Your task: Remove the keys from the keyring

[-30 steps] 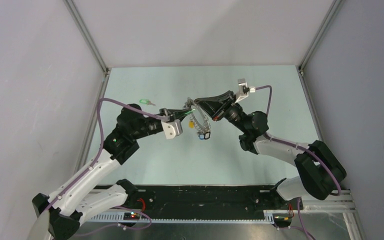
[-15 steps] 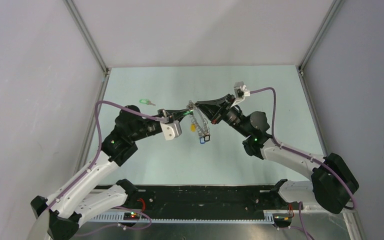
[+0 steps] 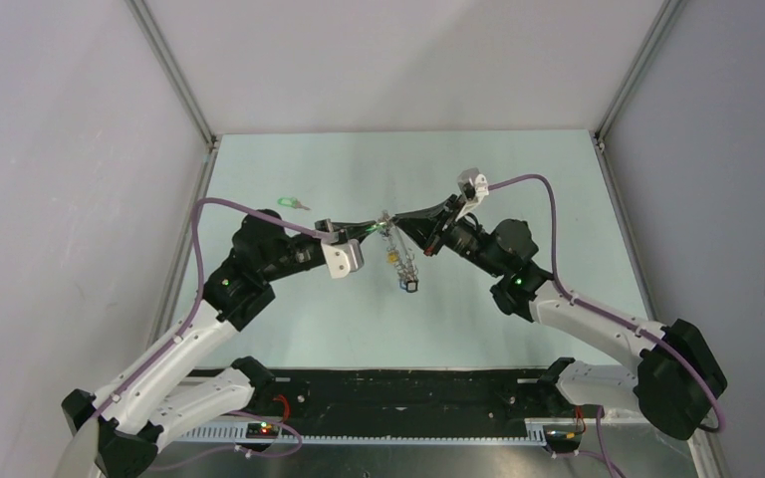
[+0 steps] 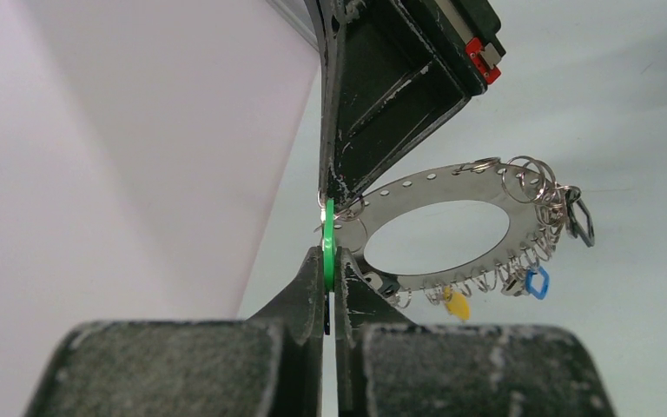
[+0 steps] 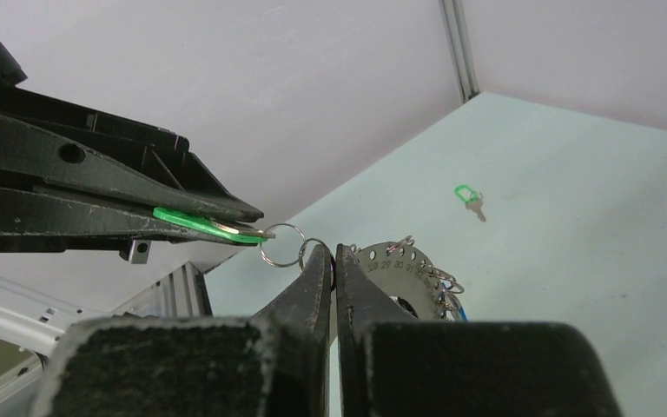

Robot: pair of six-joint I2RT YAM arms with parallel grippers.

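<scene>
The keyring point(image 4: 439, 234) point(image 3: 398, 254), a flat silvery disc with a wide hole, hangs in mid-air between both grippers. Small split rings and keys fringe its lower rim, among them a yellow key point(image 4: 457, 304) and a blue key point(image 4: 536, 282). My left gripper point(image 4: 330, 256) is shut on the green head of one key point(image 5: 204, 223). A small wire ring point(image 5: 282, 246) links that key to the disc. My right gripper point(image 5: 333, 252) is shut on a small wire ring of the keyring point(image 5: 399, 265), tip to tip with the left gripper point(image 3: 371, 228).
One loose green key point(image 3: 292, 203) lies on the pale table at the back left, also in the right wrist view as the green key point(image 5: 469, 198). Grey walls with metal frame posts point(image 3: 174, 75) close in the table on three sides.
The right arm has swung its elbow outward to the right and its wrist has rolled. The keyring has turned a little more edge-on under the two tips. The left arm has barely moved.
</scene>
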